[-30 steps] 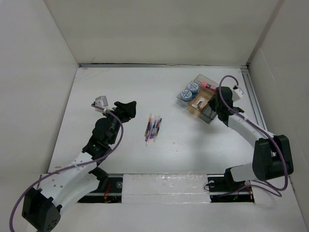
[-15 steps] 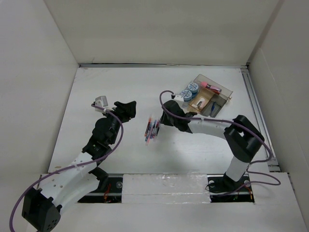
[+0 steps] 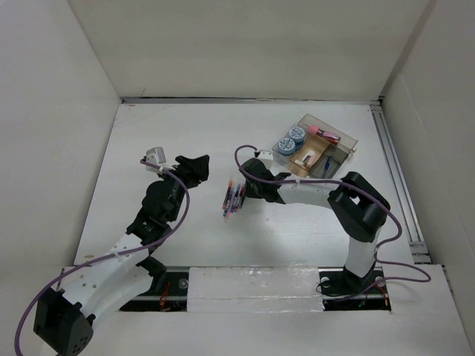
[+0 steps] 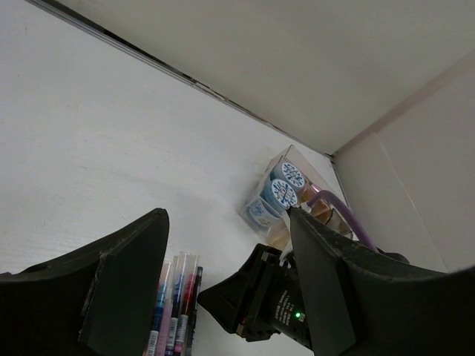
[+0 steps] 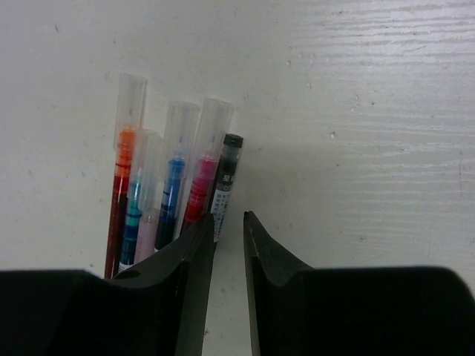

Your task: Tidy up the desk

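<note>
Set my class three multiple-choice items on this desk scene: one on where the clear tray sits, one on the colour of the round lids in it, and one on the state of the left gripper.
1. Where on the desk does the clear tray sit?
A. far right
B. near left
C. dead centre

2. What colour are the round lids in the tray?
A. red
B. blue
C. green

3. The left gripper is:
A. open and holding nothing
B. shut on a pen
C. shut on the tray

Answers:
1 A: the top view shows the tray toward the far right of the desk.
2 B: both the top view and the left wrist view show blue lids.
3 A: the left wrist view shows its fingers wide apart with nothing gripped.
</note>
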Controlling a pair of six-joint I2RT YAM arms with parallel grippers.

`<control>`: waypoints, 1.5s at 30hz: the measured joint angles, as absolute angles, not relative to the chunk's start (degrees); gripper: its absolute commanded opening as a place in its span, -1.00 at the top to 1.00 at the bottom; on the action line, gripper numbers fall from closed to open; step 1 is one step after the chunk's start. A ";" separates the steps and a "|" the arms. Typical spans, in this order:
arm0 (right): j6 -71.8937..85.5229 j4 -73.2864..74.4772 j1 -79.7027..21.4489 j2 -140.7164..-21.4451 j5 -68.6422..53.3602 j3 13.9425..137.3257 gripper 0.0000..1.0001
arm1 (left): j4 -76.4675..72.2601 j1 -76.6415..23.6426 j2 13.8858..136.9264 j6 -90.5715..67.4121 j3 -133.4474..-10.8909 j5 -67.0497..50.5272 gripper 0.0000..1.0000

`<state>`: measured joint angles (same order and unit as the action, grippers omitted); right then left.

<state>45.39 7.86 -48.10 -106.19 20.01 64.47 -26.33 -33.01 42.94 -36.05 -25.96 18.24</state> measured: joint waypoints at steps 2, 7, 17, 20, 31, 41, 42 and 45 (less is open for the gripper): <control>45.39 8.19 -48.10 -106.74 19.97 64.47 0.45 | -26.35 -33.01 42.94 -36.07 -25.96 18.20 -0.25; 45.34 8.58 -48.14 -107.07 19.94 65.21 0.44 | -26.33 -33.01 42.94 -36.07 -25.96 18.17 -0.25; 45.12 9.04 -48.47 -107.13 20.12 65.28 0.43 | -26.33 -33.01 42.94 -36.07 -25.96 18.15 -0.25; 45.01 10.22 -48.58 -107.92 20.16 66.61 0.42 | -26.35 -33.01 42.94 -36.05 -25.96 18.13 -0.25; 45.30 11.00 -49.21 -110.13 21.69 68.69 0.44 | -26.35 -33.01 42.94 -36.07 -25.96 18.13 -0.25; 46.76 12.40 -48.84 -109.23 24.86 67.79 1.00 | -26.33 -33.01 42.94 -36.05 -25.96 18.24 -0.25; 46.98 12.45 -48.42 -108.09 24.88 66.52 1.00 | -26.35 -33.01 42.94 -36.05 -25.96 18.20 -0.25; 47.79 12.91 -45.28 -102.74 25.06 61.78 1.00 | -26.35 -33.01 42.94 -36.07 -25.96 18.20 -0.25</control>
<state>47.79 12.91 -45.28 -102.74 25.06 61.78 -26.35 -33.01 42.94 -36.07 -25.96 18.20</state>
